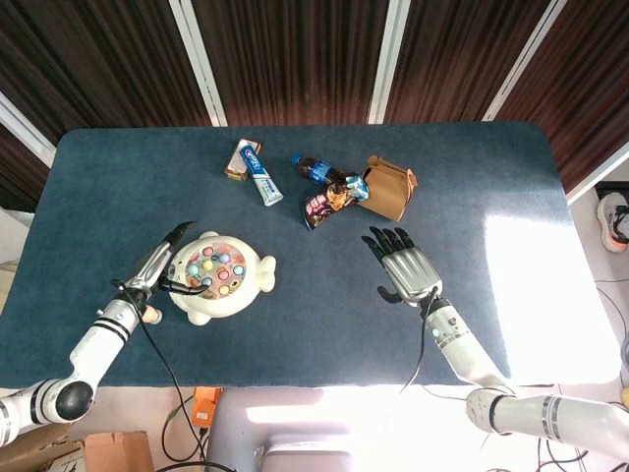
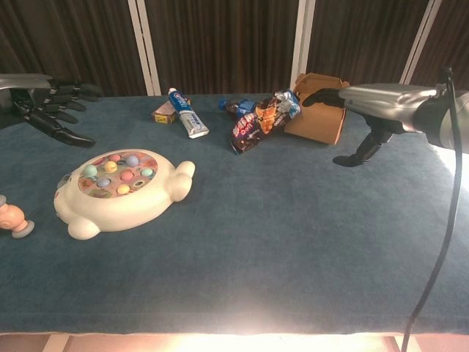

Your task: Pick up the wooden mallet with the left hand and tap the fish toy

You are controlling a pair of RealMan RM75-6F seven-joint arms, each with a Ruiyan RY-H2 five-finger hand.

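The fish toy (image 2: 117,191), a cream-white plastic fish with a round board of coloured pegs on its back, is the landmark here; it lies on the blue table (image 1: 511,177) toward the near left side. Just to its left, well in from the table's near edge, lies the wooden mallet (image 2: 13,218), a small light-wood piece with a grey end, apart from the toy and untouched by either hand.

The left hand (image 1: 162,258) hovers over the toy's left edge, its dark fingers spread and pointing across the table; it holds nothing. In the chest view it hangs above and behind the toy, clear of the board.

Well to the right of the toy, the right hand (image 1: 401,264) is raised over bare cloth, palm down, fingers apart and empty.

Beyond the toy, toward the far edge, lies a white and blue toothpaste tube (image 1: 263,179) with its small box (image 1: 240,160) touching it. Farther right of these are a dark bottle with a blue cap (image 1: 313,170), a crumpled snack packet (image 1: 329,202) and a brown cardboard carton (image 1: 388,187), bunched together. The print on the tube and packet is too small to read.
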